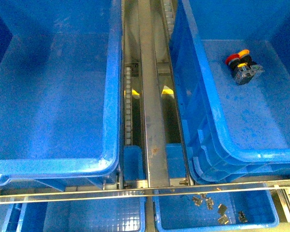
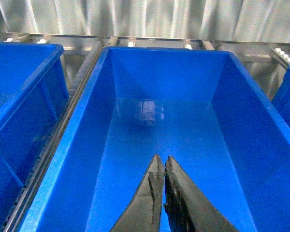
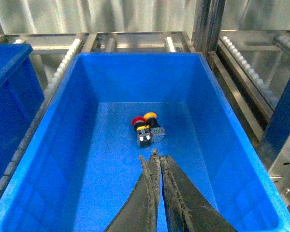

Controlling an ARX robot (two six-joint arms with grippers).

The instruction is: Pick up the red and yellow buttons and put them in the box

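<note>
A red-capped button (image 1: 233,59) and a yellow-orange-capped button (image 1: 243,52) lie together, with their black contact blocks, on the floor of the right deep blue crate (image 1: 261,155). They show in the right wrist view as a red button (image 3: 137,122) and a yellow button (image 3: 150,116) in the crate (image 3: 67,87). My right gripper (image 3: 157,157) is shut and empty, above that crate, a little short of the buttons. My left gripper (image 2: 163,159) is shut and empty over the bare floor of the left deep blue crate (image 2: 101,77). Neither arm shows in the front view.
The left crate (image 1: 63,164) fills the front view's left side. A metal roller conveyor channel (image 1: 152,121) runs between the crates. Below a metal rail (image 1: 135,191) sit shallower blue trays; the right one (image 1: 261,223) holds several small metal parts (image 1: 221,210). Another blue crate (image 2: 19,72) stands beside the left one.
</note>
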